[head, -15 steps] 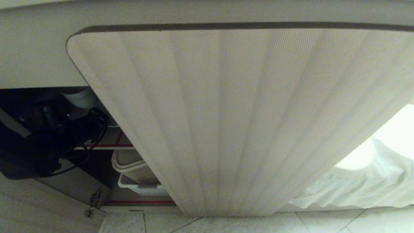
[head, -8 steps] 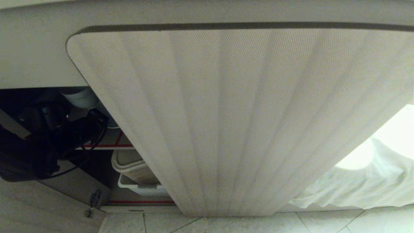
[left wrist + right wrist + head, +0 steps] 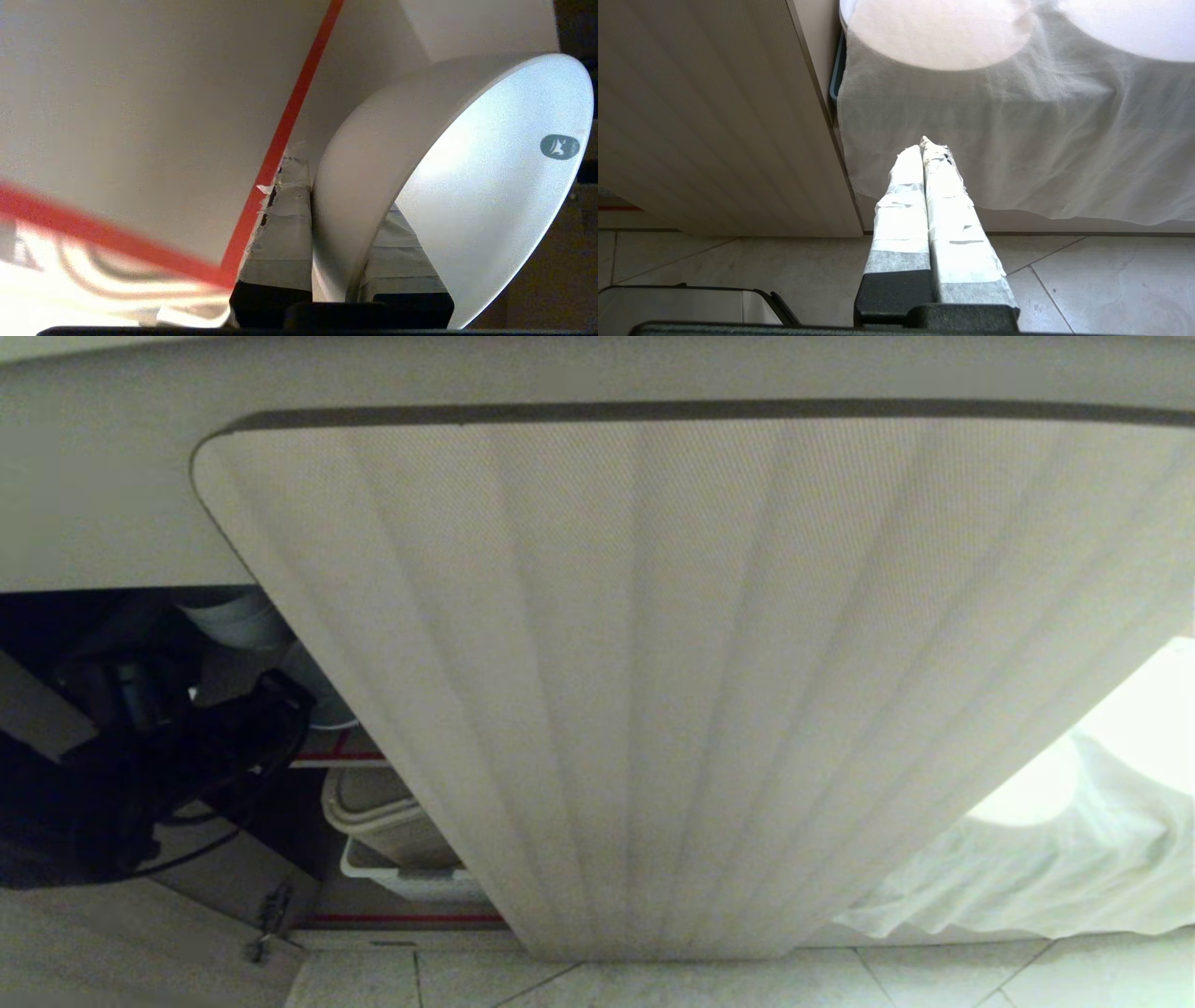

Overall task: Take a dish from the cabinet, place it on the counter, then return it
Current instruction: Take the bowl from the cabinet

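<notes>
The dish (image 3: pixel 490 186) is a white glossy bowl with a small grey mark on its inner wall. My left gripper (image 3: pixel 343 186) is shut on its wall, one taped finger (image 3: pixel 285 224) outside and the other inside. It hangs beside a cabinet shelf edged in red tape (image 3: pixel 289 116). In the head view my dark left arm (image 3: pixel 140 756) reaches into the cabinet opening left of the open fluted door (image 3: pixel 653 663), and the dish (image 3: pixel 322 700) shows as a white curve by the door's edge. My right gripper (image 3: pixel 922 144) hangs shut and empty over the floor. The counter's top is out of view.
A beige tub (image 3: pixel 392 821) and a white basket (image 3: pixel 411 882) sit on the lower shelf. A stack of white bowls stands above the arm. A door hinge (image 3: pixel 271 915) is at the lower left. A white cloth (image 3: pixel 1027 868) hangs right of the door, over tiled floor (image 3: pixel 653 980).
My left arm has sunk and drawn back a little in the cabinet opening, and more of the white dish now shows beside the door's edge. The right arm has not moved.
</notes>
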`<state>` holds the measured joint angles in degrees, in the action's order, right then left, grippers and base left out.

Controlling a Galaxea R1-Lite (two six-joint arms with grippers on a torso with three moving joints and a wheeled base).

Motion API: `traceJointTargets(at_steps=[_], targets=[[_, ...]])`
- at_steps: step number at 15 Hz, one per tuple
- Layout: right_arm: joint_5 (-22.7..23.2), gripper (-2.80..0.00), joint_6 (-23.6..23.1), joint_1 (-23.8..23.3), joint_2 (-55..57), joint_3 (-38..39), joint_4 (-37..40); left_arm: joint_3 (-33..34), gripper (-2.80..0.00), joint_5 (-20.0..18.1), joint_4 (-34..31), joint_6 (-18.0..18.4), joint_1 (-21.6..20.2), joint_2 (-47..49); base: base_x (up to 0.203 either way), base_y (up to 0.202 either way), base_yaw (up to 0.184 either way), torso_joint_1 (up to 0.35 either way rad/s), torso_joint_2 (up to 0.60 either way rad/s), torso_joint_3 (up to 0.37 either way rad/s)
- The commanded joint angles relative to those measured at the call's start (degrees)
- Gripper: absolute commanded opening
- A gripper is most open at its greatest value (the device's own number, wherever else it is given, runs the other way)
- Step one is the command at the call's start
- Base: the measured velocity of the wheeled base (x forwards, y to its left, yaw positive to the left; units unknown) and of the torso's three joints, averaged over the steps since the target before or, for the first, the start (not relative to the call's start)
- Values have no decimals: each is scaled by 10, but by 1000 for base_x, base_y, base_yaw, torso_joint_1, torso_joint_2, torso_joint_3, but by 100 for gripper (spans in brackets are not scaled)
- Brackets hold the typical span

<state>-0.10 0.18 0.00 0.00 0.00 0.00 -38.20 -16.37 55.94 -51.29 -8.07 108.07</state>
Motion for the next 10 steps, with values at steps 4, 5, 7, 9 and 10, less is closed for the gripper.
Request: traceJointTargets(at_steps=[4, 5, 7, 9, 10], targets=[[0, -280, 0, 0, 0, 0, 0, 51, -280, -5, 2, -3, 7, -49, 0, 0, 0, 0, 0, 0], [0, -280, 0, 0, 0, 0, 0, 62, -280, -5, 1, -3, 8, -59, 0, 0, 0, 0, 0, 0], [0, -280, 0, 0, 0, 0, -1, 83, -280, -5, 1, -4, 11, -74, 0, 0, 0, 0, 0, 0], [0, -280, 0, 0, 0, 0, 0, 107, -280, -6, 0, -4, 13, -91, 0, 0, 0, 0, 0, 0], [0, -280, 0, 0, 0, 0, 0, 120, -280, -6, 0, -3, 15, -98, 0, 0, 0, 0, 0, 0]])
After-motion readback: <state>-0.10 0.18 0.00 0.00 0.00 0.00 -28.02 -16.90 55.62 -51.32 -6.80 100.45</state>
